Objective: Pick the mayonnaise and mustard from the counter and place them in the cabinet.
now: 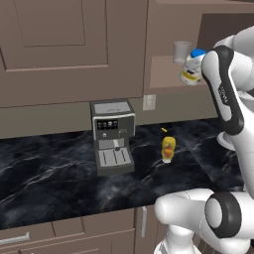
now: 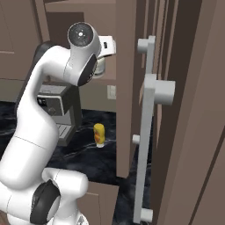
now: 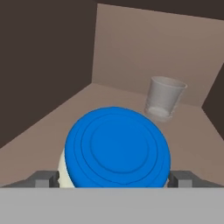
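Blue-lidded, the one mayonnaise jar [image 3: 116, 151] sits between my gripper [image 3: 113, 178] fingers, which stand wide on either side of it; I cannot tell whether they touch it. It is over the tan shelf of the cabinet [image 1: 161, 74], one clear glass [image 3: 163, 98] at its one o'clock. One mustard bottle [image 1: 168, 149] stands on the black veined counter [image 1: 49, 173], at three o'clock of one coffee machine [image 1: 113, 136] (grey, boxy).

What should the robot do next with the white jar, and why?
Probably carry it further in over the shelf and set it down before letting go. The mayonnaise jar still seems to be held tilted in the air at the front of the cabinet shelf, the fingers stand wide beside it, and the mustard waits on the counter.
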{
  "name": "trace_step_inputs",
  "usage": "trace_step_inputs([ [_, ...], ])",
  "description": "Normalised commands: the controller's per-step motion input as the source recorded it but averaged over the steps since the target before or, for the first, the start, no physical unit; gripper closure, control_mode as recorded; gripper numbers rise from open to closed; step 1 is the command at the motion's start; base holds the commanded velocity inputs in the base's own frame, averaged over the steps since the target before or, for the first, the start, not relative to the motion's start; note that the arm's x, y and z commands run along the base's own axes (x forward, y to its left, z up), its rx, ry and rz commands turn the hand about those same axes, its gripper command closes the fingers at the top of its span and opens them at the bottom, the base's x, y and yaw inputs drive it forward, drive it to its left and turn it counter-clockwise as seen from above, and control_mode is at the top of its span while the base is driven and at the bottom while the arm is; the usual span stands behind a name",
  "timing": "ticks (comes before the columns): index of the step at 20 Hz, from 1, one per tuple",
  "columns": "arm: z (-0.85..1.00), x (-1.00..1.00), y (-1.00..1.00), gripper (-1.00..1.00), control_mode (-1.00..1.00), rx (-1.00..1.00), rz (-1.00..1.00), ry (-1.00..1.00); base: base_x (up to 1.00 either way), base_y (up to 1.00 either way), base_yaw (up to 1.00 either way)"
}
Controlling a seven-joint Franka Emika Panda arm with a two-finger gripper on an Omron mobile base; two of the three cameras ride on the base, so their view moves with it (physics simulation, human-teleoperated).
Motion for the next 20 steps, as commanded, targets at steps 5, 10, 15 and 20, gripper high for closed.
trace_step_inputs([
  [5, -0.65, 0.08, 0.0, 1.0, -1.0, -0.01, 0.02, 0.0, 0.0, 0.0, 0.0],
  [10, -0.32, 0.2, 0.0, 1.0, -1.0, 0.0, 0.02, -0.02, 0.0, 0.0, 0.0],
  [15, -0.28, 0.28, 0.0, 1.0, -1.0, 0.0, 0.01, 0.0, 0.0, 0.0, 0.0],
  [20, -0.33, 0.36, 0.0, 1.0, -1.0, 0.0, 0.01, 0.0, 0.0, 0.0, 0.0],
])
